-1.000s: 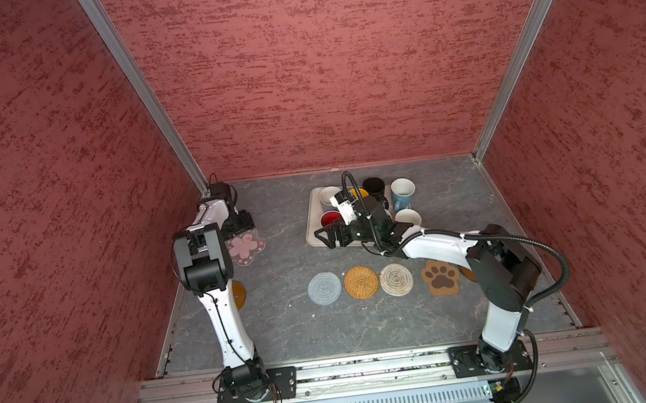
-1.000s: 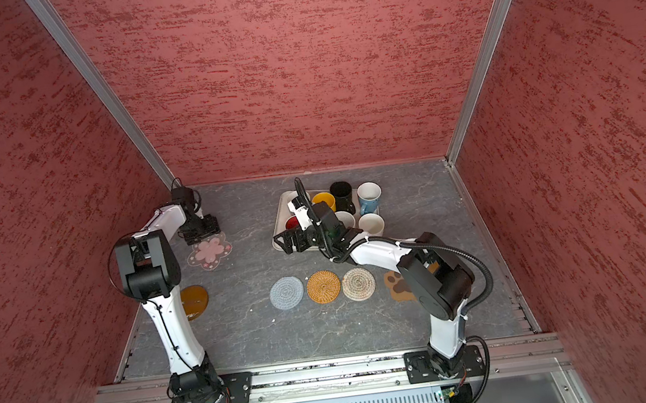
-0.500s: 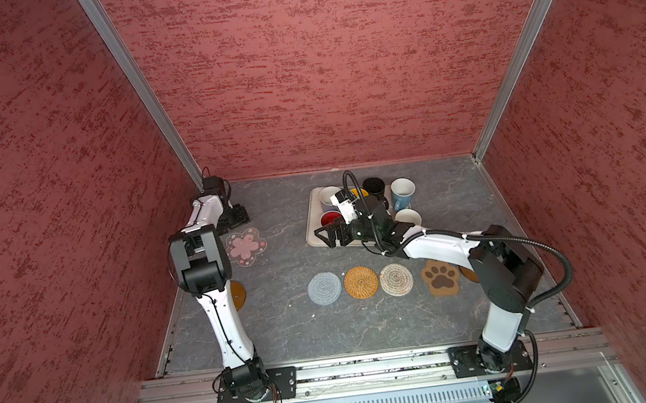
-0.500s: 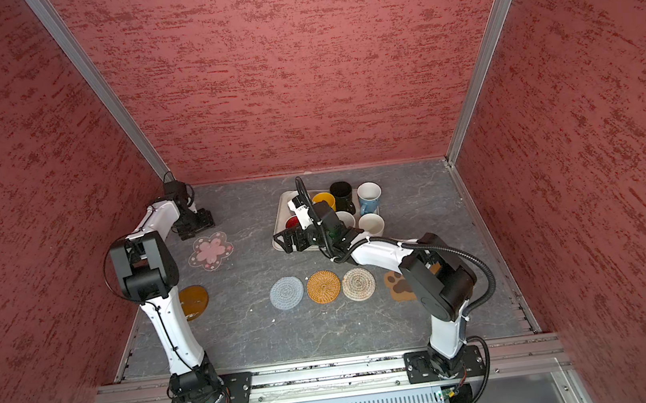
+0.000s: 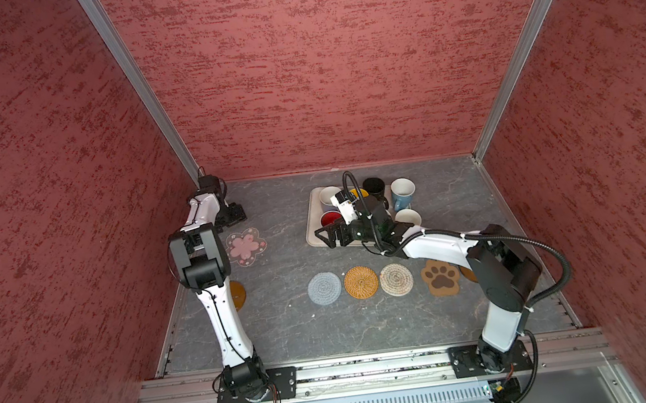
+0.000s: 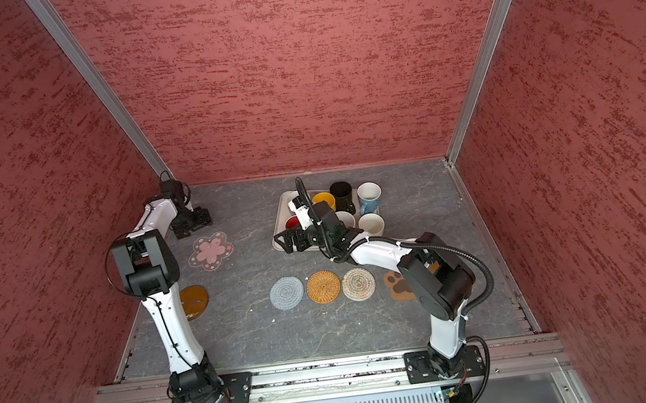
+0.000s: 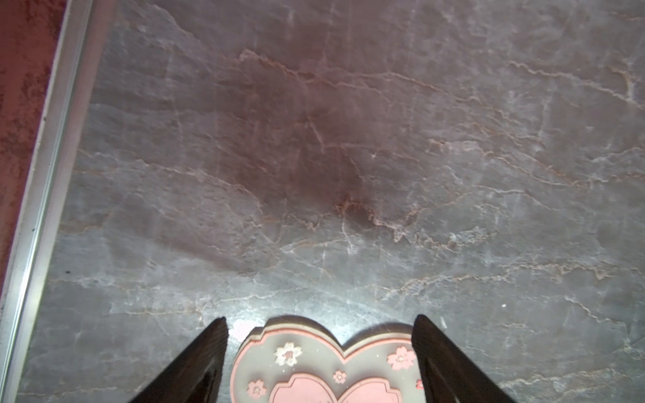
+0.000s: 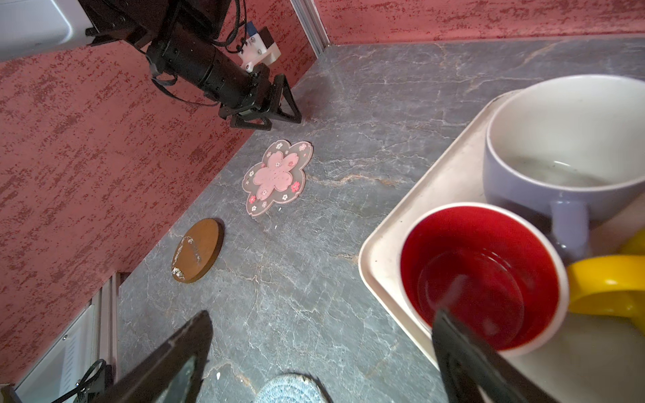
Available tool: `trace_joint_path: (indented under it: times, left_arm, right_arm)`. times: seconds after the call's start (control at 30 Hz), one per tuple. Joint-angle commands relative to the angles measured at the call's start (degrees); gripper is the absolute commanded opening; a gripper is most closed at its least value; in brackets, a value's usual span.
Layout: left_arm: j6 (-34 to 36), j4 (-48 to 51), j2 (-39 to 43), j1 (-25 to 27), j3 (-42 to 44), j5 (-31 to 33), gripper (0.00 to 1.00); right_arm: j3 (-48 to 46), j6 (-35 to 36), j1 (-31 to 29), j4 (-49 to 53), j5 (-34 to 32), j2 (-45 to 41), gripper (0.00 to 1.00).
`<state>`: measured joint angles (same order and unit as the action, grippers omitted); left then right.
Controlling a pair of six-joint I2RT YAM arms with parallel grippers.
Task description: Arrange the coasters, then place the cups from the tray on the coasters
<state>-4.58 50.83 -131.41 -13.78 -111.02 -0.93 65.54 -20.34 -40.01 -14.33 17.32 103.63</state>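
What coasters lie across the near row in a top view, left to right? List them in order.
brown wooden disc → grey-blue woven round → orange woven round → beige woven round → brown paw coaster

Far back, right of centre: tray (image 5: 312,235), cups (image 5: 402,192) bunched there. In front of it, a row of three woven coasters (image 5: 361,282), paw coaster (image 5: 441,277) just right of the row. Out left, flower coaster (image 5: 246,246); nearer the front, disc coaster (image 5: 239,294), partly behind the left arm (image 5: 221,307).
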Motion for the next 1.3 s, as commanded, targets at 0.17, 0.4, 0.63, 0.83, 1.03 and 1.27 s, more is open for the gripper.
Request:
trace_joint_path:
  times: [0.17, 0.4, 0.63, 0.83, 1.03, 1.27]
  left_arm:
    - [-1.3, 1.3, -2.2, -0.9, -0.3, 0.8, 0.83]
    - [-1.9, 0.4, -1.6, -0.7, 1.9, 0.4, 0.81]
    - [-2.7, 0.5, -1.6, -0.4, 3.4, 0.6, 0.8]
    - [-3.2, -0.1, -0.8, 0.4, 5.7, 0.9, 0.78]
    - [-3.4, -1.9, 1.5, 1.5, 10.0, 0.9, 0.77]
    - [-4.5, -4.7, 5.5, 2.6, 16.1, 0.1, 0.75]
  right_arm:
    - [-0.5, 0.2, 0.2, -1.5, -0.4, -0.1, 0.99]
    - [-1.6, -0.2, 0.2, -1.7, -0.4, -1.1, 0.99]
    - [-4.0, -0.3, 0.2, -1.8, -1.0, -3.6, 0.99]
    - [-5.5, -0.4, 0.2, -1.8, -1.5, -5.4, 0.99]
    - [-7.2, -1.0, 0.2, -2.0, -1.5, -7.6, 0.99]
    - [-9.9, -1.1, 0.2, -2.0, -2.1, -11.5, 0.99]
